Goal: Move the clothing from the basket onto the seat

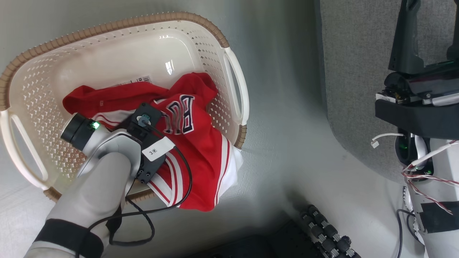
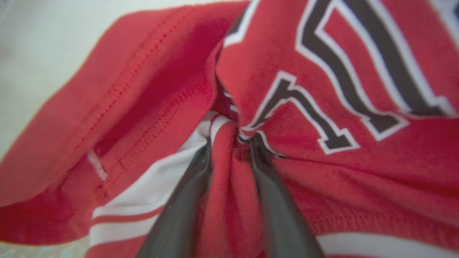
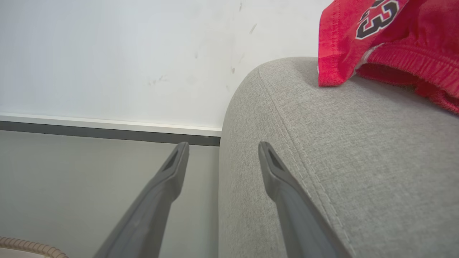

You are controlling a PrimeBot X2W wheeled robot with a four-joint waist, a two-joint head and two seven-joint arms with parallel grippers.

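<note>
- red jersey (image 1: pixel 200 150) with white stripes and dark white-edged lettering lies crumpled in the lower right part of the basket (image 1: pixel 107 46), in the left half of the head view.
- part of the jersey spills over the basket's brown rim at the lower right and hangs down to the pale floor (image 1: pixel 287 125).
- the basket is cream plastic with perforated walls and white side handles. its upper left part is bare, with a printed label showing on the bottom.
- the pale left forearm (image 1: pixel 96 186) comes up from the lower left corner into the basket. a black cable (image 1: pixel 179 186) loops from its wrist over the cloth.
- in the left wrist view the left gripper (image 2: pixel 229 143) sits at the centre. its two dark fingers (image 2: pixel 186 193) are clamped on a bunched fold of the jersey, with red cloth squeezed between them just below the lettering.
- the right gripper (image 3: pixel 222 150) is in the lower middle of the right wrist view, fingers apart with nothing between them. one finger shows against the grey floor and the other against the grey woven sofa (image 3: pixel 358 161).
- a second red garment (image 3: pixel 394 43), with an elastic band and a dark number on it, rests on top of the sofa in the upper right corner of that view.
- behind the sofa there is a white wall (image 3: pixel 107 53) with a dark skirting strip (image 3: pixel 89 130).
- in the head view the sofa fills the upper right, well apart from the basket.
</note>
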